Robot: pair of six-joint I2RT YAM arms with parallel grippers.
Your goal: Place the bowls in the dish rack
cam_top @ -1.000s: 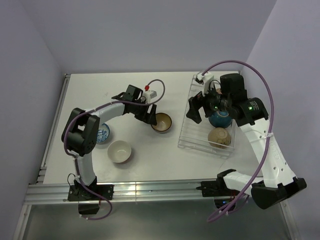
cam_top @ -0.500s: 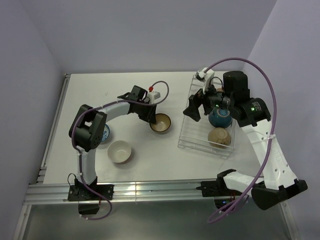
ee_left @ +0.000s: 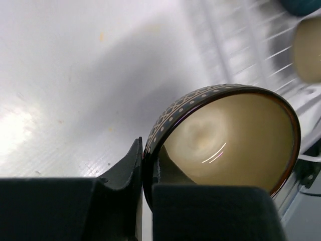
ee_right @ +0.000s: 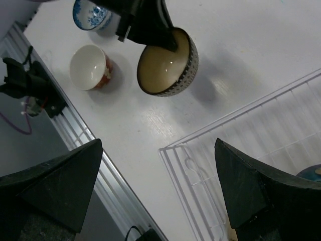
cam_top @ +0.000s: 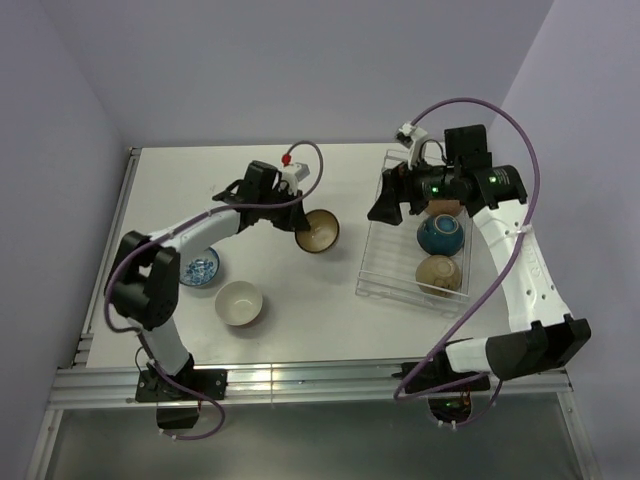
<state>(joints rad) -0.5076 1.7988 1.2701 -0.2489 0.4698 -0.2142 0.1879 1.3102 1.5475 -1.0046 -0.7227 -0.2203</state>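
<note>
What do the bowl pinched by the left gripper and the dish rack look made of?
The patterned bowl is probably glazed ceramic: its tan inside is glossy with sharp glints, and its dark outside carries a dotted lattice. The dish rack looks like white-coated metal, an open grid of thin wires.

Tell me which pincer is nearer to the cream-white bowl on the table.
Left. The left pincer, gripping the dark patterned bowl by its rim, is just beyond the cream-white bowl. The right pincer hangs open over the dish rack, farther off.
</note>
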